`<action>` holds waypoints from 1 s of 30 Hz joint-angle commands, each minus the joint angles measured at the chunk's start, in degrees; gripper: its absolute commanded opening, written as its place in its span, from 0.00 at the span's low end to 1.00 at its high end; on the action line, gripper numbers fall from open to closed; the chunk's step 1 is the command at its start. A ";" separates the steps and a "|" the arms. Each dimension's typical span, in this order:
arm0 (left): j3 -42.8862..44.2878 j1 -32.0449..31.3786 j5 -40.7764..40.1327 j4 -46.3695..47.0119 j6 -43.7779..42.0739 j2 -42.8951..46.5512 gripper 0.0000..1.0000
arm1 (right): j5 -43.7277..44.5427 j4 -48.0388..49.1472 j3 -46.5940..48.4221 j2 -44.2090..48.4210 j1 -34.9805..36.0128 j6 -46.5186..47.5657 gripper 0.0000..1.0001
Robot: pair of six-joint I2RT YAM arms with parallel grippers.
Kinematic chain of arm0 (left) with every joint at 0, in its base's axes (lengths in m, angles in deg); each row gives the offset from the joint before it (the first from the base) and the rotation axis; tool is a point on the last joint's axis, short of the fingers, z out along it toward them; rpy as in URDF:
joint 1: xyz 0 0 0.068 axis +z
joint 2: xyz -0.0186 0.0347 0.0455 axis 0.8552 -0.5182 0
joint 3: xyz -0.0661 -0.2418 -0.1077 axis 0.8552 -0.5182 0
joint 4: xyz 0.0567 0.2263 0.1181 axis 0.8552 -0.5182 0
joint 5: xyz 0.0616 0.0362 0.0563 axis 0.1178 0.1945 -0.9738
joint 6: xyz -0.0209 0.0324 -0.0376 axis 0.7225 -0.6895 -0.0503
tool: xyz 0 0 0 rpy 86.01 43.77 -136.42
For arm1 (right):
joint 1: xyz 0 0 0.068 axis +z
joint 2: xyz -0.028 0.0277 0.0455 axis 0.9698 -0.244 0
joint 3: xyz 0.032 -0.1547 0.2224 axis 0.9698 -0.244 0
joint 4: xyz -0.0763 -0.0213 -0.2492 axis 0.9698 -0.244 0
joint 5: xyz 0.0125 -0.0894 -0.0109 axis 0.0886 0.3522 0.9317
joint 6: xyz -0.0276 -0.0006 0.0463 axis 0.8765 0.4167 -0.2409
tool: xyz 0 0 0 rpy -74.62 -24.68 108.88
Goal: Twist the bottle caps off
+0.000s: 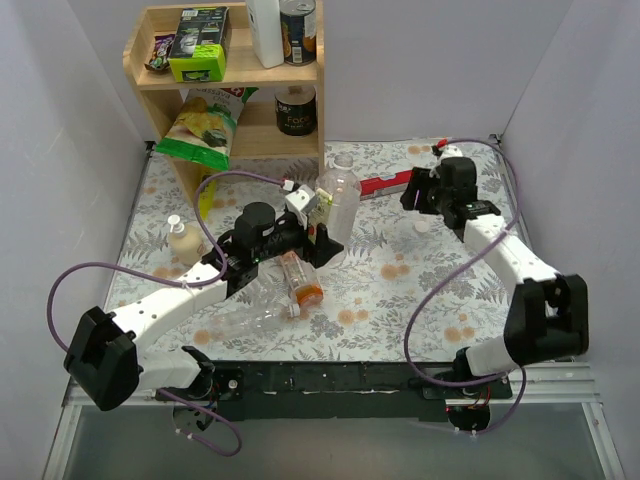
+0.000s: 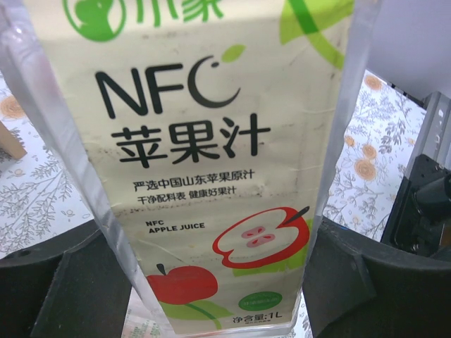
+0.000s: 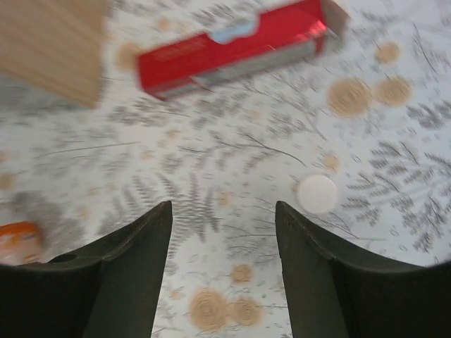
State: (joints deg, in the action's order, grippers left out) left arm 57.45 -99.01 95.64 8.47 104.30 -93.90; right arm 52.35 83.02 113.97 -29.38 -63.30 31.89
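The floral counter (image 1: pixel 400 300) fills the frame. At its centre the left claw (image 1: pixel 322 243) clamps the big clear juice bottle (image 1: pixel 338 200) upright. At upper right, the right claw (image 3: pixel 224 239) gapes wide, with a loose white cap (image 3: pixel 316 193) lying near it.

Far left corner, you see a wooden shelf (image 1: pixel 240 77). Its top board carries a green box (image 1: pixel 200 45), a white container (image 1: pixel 265 30) and a tin (image 1: pixel 298 28). Its lower board carries a chip bag (image 1: pixel 205 125) and a dark tin (image 1: pixel 296 110). A red box (image 1: pixel 385 184) lies on the flowered tablecloth (image 1: pixel 400 290).
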 commanded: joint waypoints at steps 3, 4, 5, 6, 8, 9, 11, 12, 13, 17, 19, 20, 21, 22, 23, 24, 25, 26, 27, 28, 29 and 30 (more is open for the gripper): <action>1.43 -0.82 4.08 -0.52 -2.25 -0.66 0.24 | -27.16 -6.22 6.82 14.87 -0.10 -0.24 0.67; 1.60 -0.99 4.43 -0.69 -2.43 -0.75 0.24 | -29.02 -5.52 6.91 17.85 -0.10 -1.30 0.68; 1.69 -1.25 4.70 -0.87 -2.69 -1.02 0.24 | -30.95 -3.08 7.09 19.09 -0.01 -4.26 0.68; 1.69 -1.52 5.22 -0.96 -2.87 -1.02 0.24 | -35.32 -1.75 7.44 20.15 -0.10 -5.77 0.68; 2.04 -2.22 5.14 -1.40 -2.87 -1.54 0.24 | -39.13 1.24 7.97 21.74 0.25 -10.15 0.68; 2.22 -2.48 4.27 -1.75 -2.78 -1.72 0.24 | -40.89 2.13 9.27 21.83 0.51 -10.88 0.68; 2.83 -3.01 3.38 -2.80 -3.22 -2.60 0.24 | -41.17 0.74 11.21 21.05 2.18 -10.98 0.68; 2.92 -3.10 3.38 -2.98 -3.13 -2.69 0.24 | -40.82 -1.19 13.13 20.78 2.88 -10.02 0.68; 2.83 -3.19 3.90 -2.89 -3.31 -2.69 0.24 | -40.38 -1.64 13.76 20.26 4.54 -9.75 0.68; 2.92 -4.07 3.47 -3.16 -3.75 -2.43 0.24 | -39.06 -3.22 15.70 18.50 8.16 -8.87 0.68; 2.83 -4.33 3.38 -3.07 -3.92 -2.34 0.24 | -37.04 -5.32 16.58 17.18 9.91 -7.55 0.68; 2.75 -4.33 3.38 -3.16 -4.01 -2.42 0.24 | -36.51 -5.68 16.84 16.83 10.36 -7.29 0.67; 2.75 -4.51 3.03 -3.16 -4.01 -2.25 0.24 | -36.07 -6.21 16.84 16.56 10.80 -7.02 0.67; 2.75 -4.51 2.94 -3.16 -4.01 -2.34 0.24 | -34.42 -6.65 16.93 16.12 11.58 -6.41 0.66; 2.75 -4.60 2.77 -3.16 -4.01 -2.25 0.24 | -33.53 -7.52 16.76 16.03 11.94 -5.88 0.66; 2.66 -4.68 2.59 -3.16 -4.10 -2.07 0.24 | -32.82 -7.88 16.76 15.94 12.20 -5.44 0.66; 2.74 -4.77 2.59 -3.16 -4.01 -2.07 0.24 | -31.86 -8.15 16.76 15.77 12.47 -5.26 0.65; 2.75 -4.77 2.59 -3.16 -4.10 -2.16 0.24 | -31.85 -8.32 16.67 15.77 12.38 -5.00 0.64; 2.75 -4.77 2.42 -3.16 -4.19 -2.07 0.24 | -31.85 -8.50 16.67 15.77 12.47 -4.82 0.62; 2.75 -4.86 2.50 -3.24 -4.10 -2.07 0.24 | -31.24 -8.76 16.67 15.68 12.56 -4.65 0.61; 2.66 -4.86 2.50 -3.16 -4.19 -2.07 0.24 | -30.37 -9.29 16.67 15.68 12.56 -3.86 0.62; 2.66 -4.95 2.42 -3.16 -4.01 -2.07 0.24 | -29.23 -10.51 17.02 15.68 12.56 -3.51 0.62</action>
State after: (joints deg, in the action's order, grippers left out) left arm 57.89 -103.65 98.83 2.03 101.31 -97.52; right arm 19.71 76.53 128.72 -13.71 -51.21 26.10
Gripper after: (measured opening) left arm 0.749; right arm 0.617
